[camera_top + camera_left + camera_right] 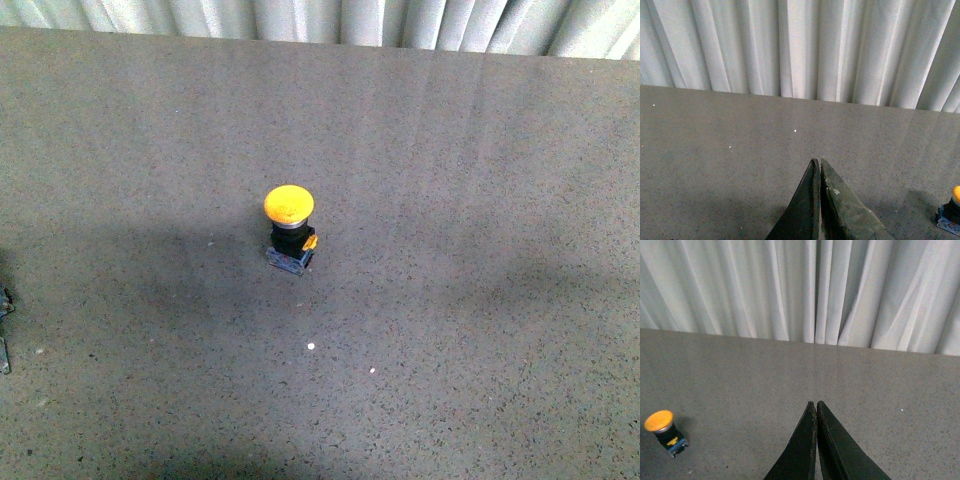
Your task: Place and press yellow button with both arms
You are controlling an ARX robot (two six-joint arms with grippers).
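1. You had the yellow button standing upright on the speckled grey table, near the middle of the front view, cap up and squarish base flat on the surface. Nothing touched it.

2. Your left gripper had its jaws pressed together with nothing between them. It hung above bare table, and its wrist view caught only a sliver of the button at the frame's edge, so the two were well apart.

3. Your right gripper was likewise closed and empty, with the button whole in its wrist view but off to one side, clear of the fingers.

4. Neither arm showed properly in the front view; only a dark scrap of hardware sat at its left edge. A white curtain ran behind the table's far side.

5. By my judgement you were at the very start: the button was neither grasped nor pressed.

6. The next move would have called for one set of jaws to part and come in around the black neck or base to steady it, while the other arm lined up over the cap for a straight downward press. An off-centre push could have tipped it.
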